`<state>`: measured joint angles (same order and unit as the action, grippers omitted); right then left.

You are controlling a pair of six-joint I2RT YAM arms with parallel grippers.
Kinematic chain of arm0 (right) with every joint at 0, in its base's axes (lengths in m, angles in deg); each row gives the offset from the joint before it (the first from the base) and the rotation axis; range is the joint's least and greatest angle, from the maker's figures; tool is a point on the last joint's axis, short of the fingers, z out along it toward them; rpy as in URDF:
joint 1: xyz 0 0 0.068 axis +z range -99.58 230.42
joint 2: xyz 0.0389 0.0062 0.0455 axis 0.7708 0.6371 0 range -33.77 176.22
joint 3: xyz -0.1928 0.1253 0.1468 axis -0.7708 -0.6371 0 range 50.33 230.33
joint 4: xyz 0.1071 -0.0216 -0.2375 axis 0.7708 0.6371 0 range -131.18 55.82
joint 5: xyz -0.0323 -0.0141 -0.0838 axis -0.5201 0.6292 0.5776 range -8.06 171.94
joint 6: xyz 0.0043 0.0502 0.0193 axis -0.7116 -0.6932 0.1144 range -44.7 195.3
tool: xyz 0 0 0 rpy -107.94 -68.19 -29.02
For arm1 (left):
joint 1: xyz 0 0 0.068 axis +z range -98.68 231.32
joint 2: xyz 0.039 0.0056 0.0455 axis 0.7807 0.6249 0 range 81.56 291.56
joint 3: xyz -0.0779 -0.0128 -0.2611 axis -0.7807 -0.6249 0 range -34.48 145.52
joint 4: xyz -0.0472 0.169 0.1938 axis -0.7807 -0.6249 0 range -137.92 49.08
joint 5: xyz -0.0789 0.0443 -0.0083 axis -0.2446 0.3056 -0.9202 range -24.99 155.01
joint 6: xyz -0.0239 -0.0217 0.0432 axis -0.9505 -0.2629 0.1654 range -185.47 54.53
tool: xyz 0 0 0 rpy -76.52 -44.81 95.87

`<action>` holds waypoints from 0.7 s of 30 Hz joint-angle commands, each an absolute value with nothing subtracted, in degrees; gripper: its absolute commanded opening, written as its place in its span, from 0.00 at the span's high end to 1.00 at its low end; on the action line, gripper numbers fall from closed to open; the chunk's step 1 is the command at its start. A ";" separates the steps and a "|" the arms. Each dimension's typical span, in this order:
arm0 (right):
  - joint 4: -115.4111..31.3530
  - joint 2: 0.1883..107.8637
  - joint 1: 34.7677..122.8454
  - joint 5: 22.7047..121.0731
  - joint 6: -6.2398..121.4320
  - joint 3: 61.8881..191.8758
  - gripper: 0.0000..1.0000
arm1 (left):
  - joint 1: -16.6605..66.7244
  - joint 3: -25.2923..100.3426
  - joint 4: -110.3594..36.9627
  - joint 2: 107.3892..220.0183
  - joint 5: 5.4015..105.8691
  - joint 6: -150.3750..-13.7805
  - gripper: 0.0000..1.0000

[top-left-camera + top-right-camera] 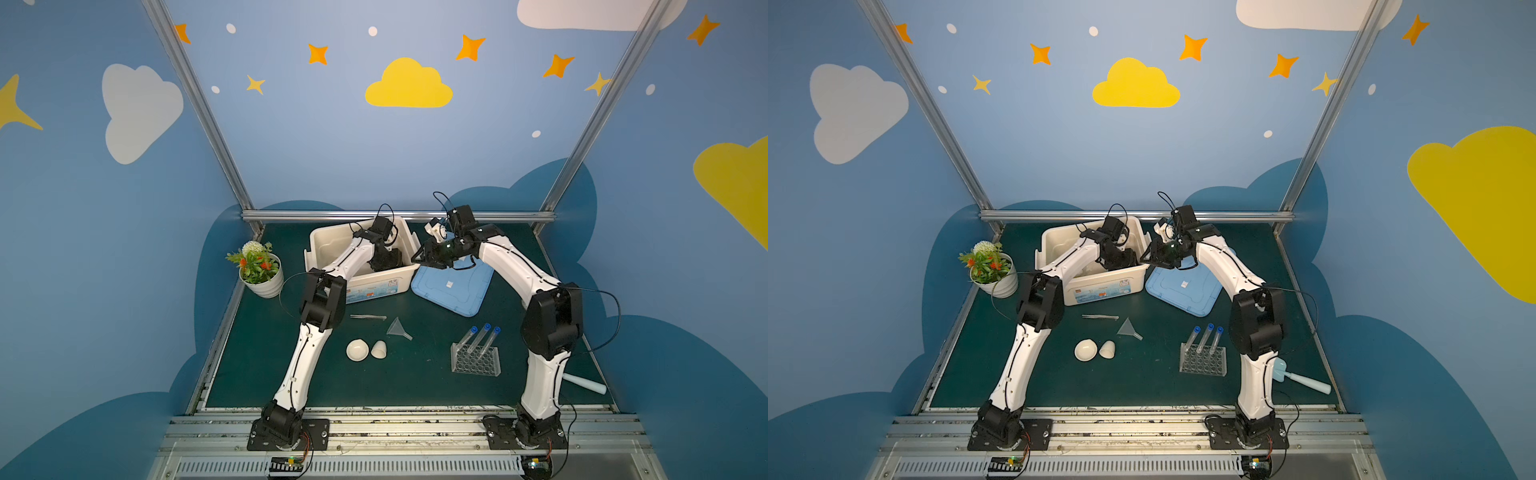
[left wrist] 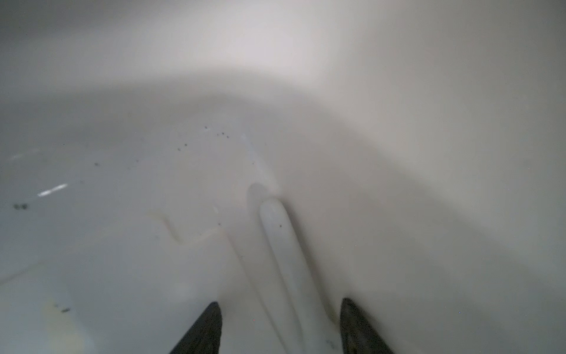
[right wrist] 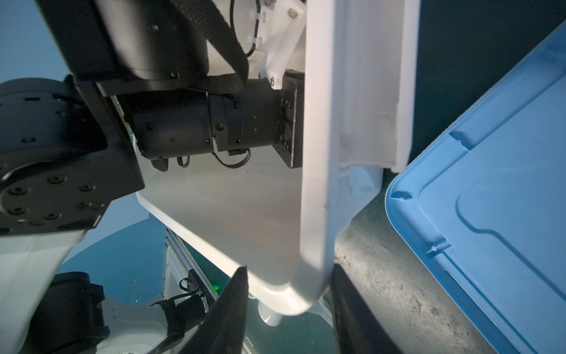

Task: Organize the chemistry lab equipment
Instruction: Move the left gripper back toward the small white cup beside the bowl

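My left gripper (image 2: 280, 309) reaches down inside the white bin (image 1: 361, 282) and stands open. A white pestle (image 2: 281, 239) lies loose on the bin floor between its fingers. My right gripper (image 3: 288, 294) stands open around the bin's rim (image 3: 318, 153) at its right front corner. On the green mat in both top views lie metal tweezers (image 1: 368, 317), a clear funnel (image 1: 398, 328), a white bowl (image 1: 357, 350) and a tipped white cup (image 1: 378, 349). Three blue-capped test tubes (image 1: 482, 338) lean in the clear rack (image 1: 475, 359).
A blue lid (image 1: 453, 286) lies flat to the right of the bin, under my right arm. A potted plant (image 1: 259, 270) stands at the left edge. A pale blue scoop (image 1: 1300, 376) lies behind my right arm's base.
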<state>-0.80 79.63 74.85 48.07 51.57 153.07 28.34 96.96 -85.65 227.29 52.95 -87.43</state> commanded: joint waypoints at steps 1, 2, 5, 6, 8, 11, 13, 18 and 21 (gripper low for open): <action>0.05 76.55 74.99 47.37 52.11 152.57 0.55 | 27.72 96.82 -83.74 222.06 51.21 -87.37 0.29; 0.12 76.45 75.03 47.43 52.17 152.55 0.55 | 27.64 96.67 -83.51 221.18 51.21 -87.17 0.25; 0.06 76.26 74.99 47.53 52.18 152.46 0.54 | 27.55 96.55 -83.53 218.51 53.52 -86.07 0.21; 0.04 76.25 74.95 47.36 52.22 152.49 0.54 | 27.55 96.55 -83.78 217.49 54.02 -85.71 0.17; 0.00 76.21 74.94 47.21 52.18 152.45 0.54 | 27.50 95.99 -84.14 215.28 54.87 -84.80 0.09; -0.22 76.18 74.86 47.16 52.21 152.46 0.53 | 27.39 93.29 -83.84 211.04 55.96 -83.69 0.03; -0.48 76.00 74.80 46.91 52.10 152.25 0.52 | 27.24 90.51 -83.01 207.73 56.66 -83.15 0.00; -1.28 75.47 74.86 46.61 51.87 151.58 0.51 | 27.19 79.88 -79.35 197.54 58.72 -82.64 0.00; -1.32 75.22 74.86 46.63 52.08 151.41 0.51 | 26.53 70.22 -76.59 189.06 62.00 -82.59 0.00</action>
<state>-0.56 78.47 74.72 48.05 51.70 151.95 26.83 76.15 -78.89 194.55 58.66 -83.62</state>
